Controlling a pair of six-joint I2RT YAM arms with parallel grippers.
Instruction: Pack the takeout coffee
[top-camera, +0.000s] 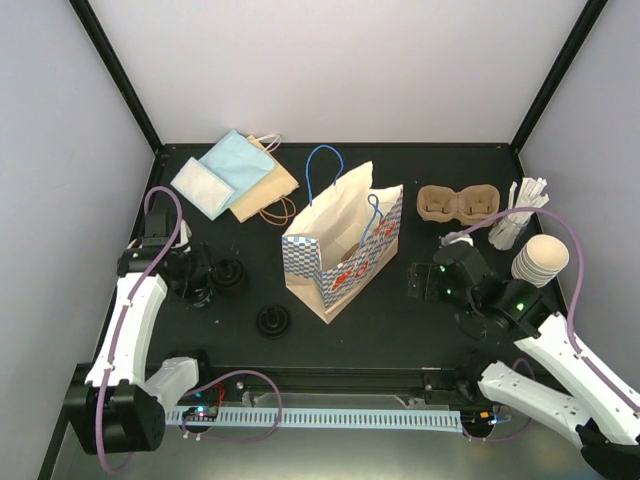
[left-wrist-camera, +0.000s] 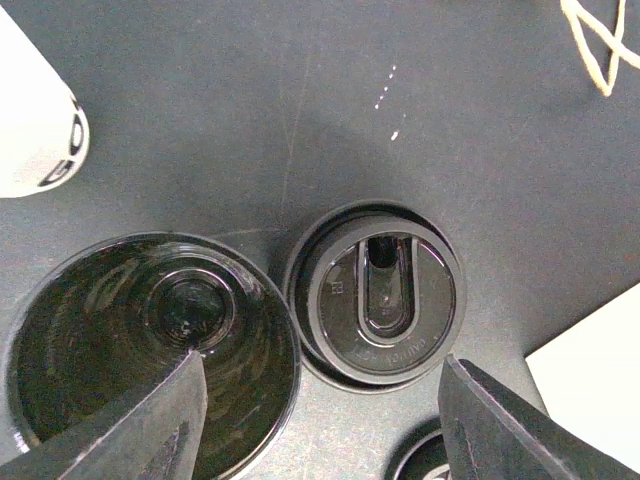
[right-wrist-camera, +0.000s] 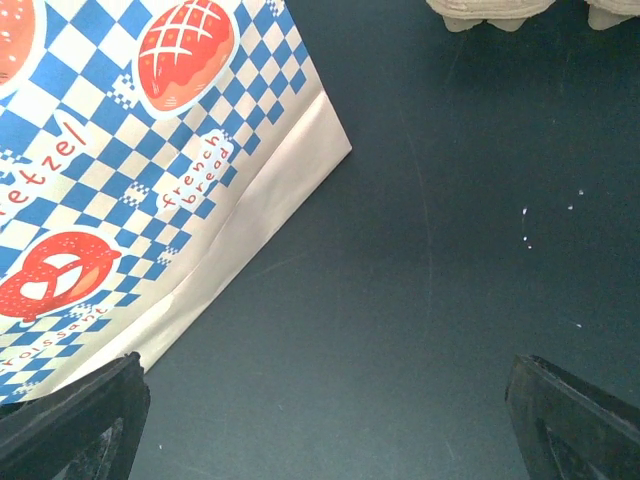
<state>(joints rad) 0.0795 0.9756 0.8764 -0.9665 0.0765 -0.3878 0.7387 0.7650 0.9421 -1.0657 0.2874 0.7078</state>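
Over the left side of the table my left gripper (top-camera: 195, 278) (left-wrist-camera: 325, 425) points down, jaws apart with nothing between them. A small black lid (left-wrist-camera: 385, 295) (top-camera: 230, 278) with a sip slot lies flat just ahead of its fingertips. A wider glossy black round piece (left-wrist-camera: 150, 340) sits partly under the left finger (left-wrist-camera: 150, 430). Another black lid (top-camera: 272, 320) lies nearer the front. The brown two-hole cup tray (top-camera: 455, 203) (right-wrist-camera: 480, 10) sits at the back right, and a stack of tan cups (top-camera: 540, 260) stands beside it. My right gripper (top-camera: 420, 282) (right-wrist-camera: 325, 420) hangs wide open over bare table.
The blue-checked paper bag (top-camera: 340, 250) (right-wrist-camera: 150, 170) stands in the middle, its mouth open, just left of my right gripper. White stir sticks (top-camera: 520, 215) stand at the far right. Blue and tan flat paper bags (top-camera: 235, 175) lie at the back left. A white round object (left-wrist-camera: 30, 130) is close to the left gripper.
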